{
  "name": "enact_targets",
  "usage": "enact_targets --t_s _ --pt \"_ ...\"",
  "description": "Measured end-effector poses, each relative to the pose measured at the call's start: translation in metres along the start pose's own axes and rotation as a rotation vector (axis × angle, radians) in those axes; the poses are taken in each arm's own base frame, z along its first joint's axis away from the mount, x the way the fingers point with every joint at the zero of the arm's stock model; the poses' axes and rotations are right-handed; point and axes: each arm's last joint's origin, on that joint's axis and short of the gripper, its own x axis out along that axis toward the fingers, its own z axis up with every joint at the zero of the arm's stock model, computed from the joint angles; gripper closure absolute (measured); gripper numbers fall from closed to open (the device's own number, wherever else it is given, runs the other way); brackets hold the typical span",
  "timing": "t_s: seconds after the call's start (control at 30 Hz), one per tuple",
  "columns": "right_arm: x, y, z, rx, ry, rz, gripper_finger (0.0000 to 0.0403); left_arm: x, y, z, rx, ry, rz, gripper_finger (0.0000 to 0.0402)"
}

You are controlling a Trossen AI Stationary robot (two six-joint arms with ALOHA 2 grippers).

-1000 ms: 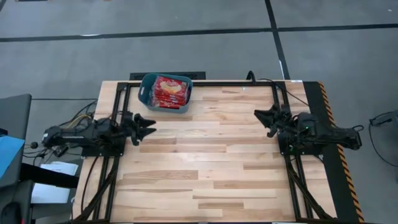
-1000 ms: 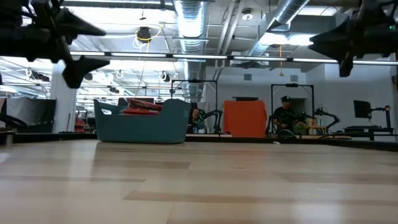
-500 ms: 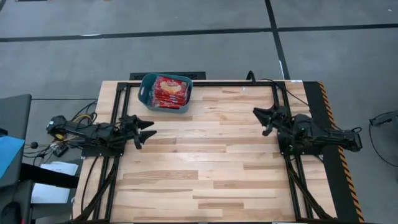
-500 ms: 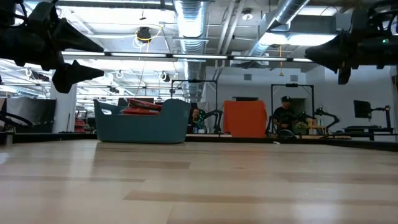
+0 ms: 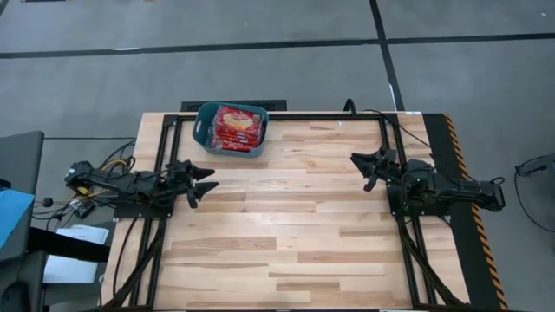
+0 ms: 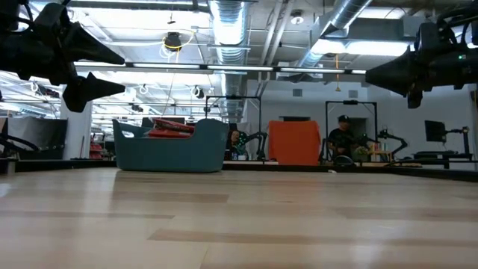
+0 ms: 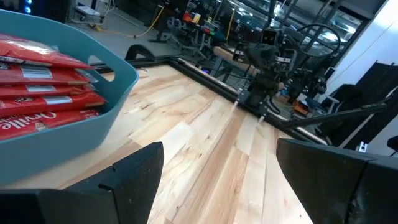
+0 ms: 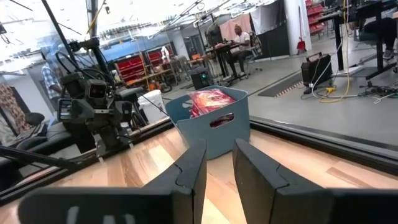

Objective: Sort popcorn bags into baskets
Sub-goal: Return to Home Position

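While the red popcorn bags (image 5: 236, 128) lie stacked in the teal bin (image 5: 201, 123) at the worktop's (image 5: 295, 234) far edge, towards the far-left corner, the left pincer (image 5: 208, 179) hangs by the left edge near the bin, spread wide and empty; the right pincer (image 5: 358, 166), by the right edge and well apart from the bin, shows a narrow gap and holds nothing

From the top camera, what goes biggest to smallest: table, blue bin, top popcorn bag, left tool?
1. Wooden table.
2. Blue bin.
3. Top popcorn bag and left tool: look alike, and the tool is raised nearer the camera, so unranked.
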Motion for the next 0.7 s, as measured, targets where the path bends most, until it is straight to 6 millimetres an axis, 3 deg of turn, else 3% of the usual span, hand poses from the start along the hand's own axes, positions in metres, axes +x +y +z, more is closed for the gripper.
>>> enact_targets --t_s 0.7 --pt "0.0000 -0.0002 -0.0009 -0.002 0.008 -0.002 0.0296 0.0000 0.0000 -0.0001 0.000 0.001 0.000 0.0099"
